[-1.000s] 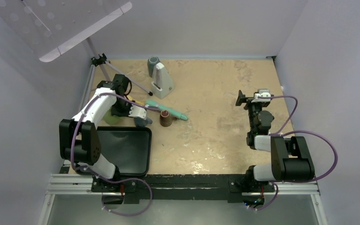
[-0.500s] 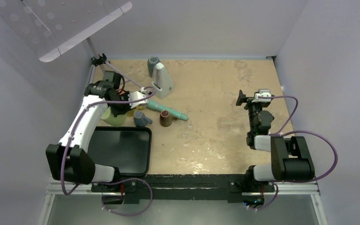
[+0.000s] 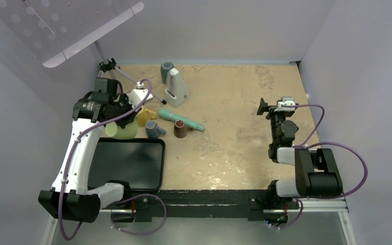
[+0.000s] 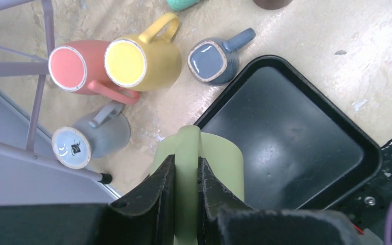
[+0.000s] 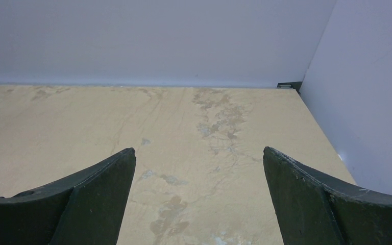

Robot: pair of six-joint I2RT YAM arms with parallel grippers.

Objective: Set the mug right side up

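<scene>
Scuffed tan surface [image 3: 235,97] boxed in by pale walls [image 3: 219,25], open ground across its right half. Left fingers [image 4: 169,173] pinch the green mug [image 4: 219,163] by its handle, over the far-left corner of the black tray [image 4: 296,132]. Right fingers [image 5: 117,168] gape wide, holding nothing. Only the left wrist view shows the red mug [image 4: 69,69] and the grey mug [image 4: 76,145]

Robot lab cell — white walls [image 3: 224,30], aluminium rail [image 3: 209,206]

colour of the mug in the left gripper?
The mug is pale green, clearest in the left wrist view.
</scene>
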